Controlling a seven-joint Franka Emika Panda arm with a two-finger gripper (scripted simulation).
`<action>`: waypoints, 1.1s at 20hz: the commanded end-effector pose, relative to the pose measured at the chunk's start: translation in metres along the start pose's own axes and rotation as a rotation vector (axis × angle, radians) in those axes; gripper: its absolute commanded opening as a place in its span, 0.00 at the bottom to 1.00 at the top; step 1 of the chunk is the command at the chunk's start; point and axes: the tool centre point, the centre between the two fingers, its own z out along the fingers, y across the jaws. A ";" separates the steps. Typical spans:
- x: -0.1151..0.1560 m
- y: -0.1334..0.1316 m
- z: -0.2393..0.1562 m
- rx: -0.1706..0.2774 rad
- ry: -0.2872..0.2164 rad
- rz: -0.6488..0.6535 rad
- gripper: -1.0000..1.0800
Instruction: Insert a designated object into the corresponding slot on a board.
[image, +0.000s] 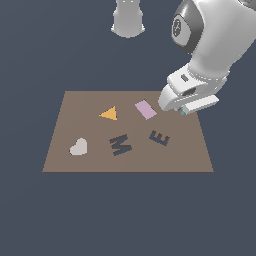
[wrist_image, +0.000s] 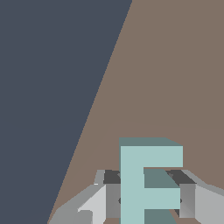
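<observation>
gripper (wrist_image: 144, 197) clamped on teal E block (wrist_image: 148, 183), pads either side of spine; E slot (image: 160, 137) sits on board (image: 65, 155) off toward exterior view's left of gripper, tilted, so block probably needs twist first

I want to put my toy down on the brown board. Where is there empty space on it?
The board is bare along its near edge, below the heart, M recess and E slot. The far left corner beside the orange triangle is free too. It is crowded near the pink rectangle, where the pincer holds the teal E block.
</observation>
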 end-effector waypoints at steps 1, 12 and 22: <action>0.008 -0.002 -0.001 0.000 0.000 0.104 0.00; 0.045 0.003 -0.002 0.000 0.001 0.575 0.00; 0.075 0.023 -0.004 0.001 0.002 1.020 0.00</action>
